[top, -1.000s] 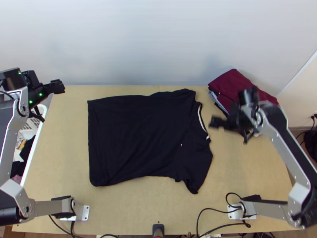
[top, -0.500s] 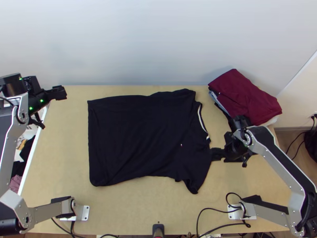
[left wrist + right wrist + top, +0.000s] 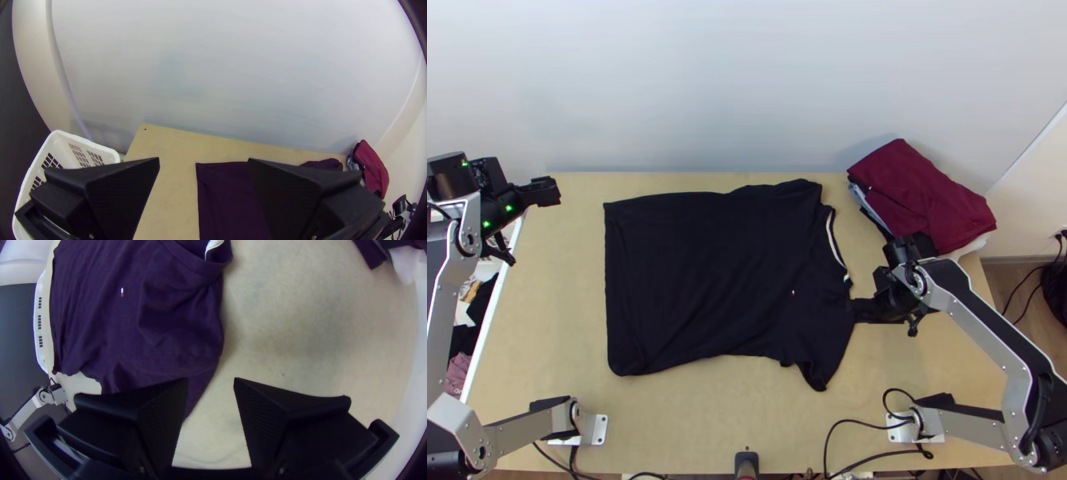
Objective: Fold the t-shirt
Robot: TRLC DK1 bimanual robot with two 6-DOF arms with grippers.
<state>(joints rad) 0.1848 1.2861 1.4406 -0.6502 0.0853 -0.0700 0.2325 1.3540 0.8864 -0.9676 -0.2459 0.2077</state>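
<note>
While spread, t-shirt (image 3: pixel 707 280) near right fingers (image 3: pixel 865 310).

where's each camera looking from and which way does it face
Top view: high over the table's near edge, facing steeply down; left arm and right arm.
Left wrist view: left wrist, facing the wall across table; open left gripper.
Right wrist view: right wrist, facing down at sleeve; open right gripper.
Shared by all three: the t-shirt.

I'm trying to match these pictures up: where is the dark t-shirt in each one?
Top view: the dark t-shirt lies spread mid-table.
Left wrist view: its hem end lies between the white basket and the maroon garment.
Right wrist view: chest and sleeve, partly behind the right gripper.
Shared landmark: the light wooden table.
</note>
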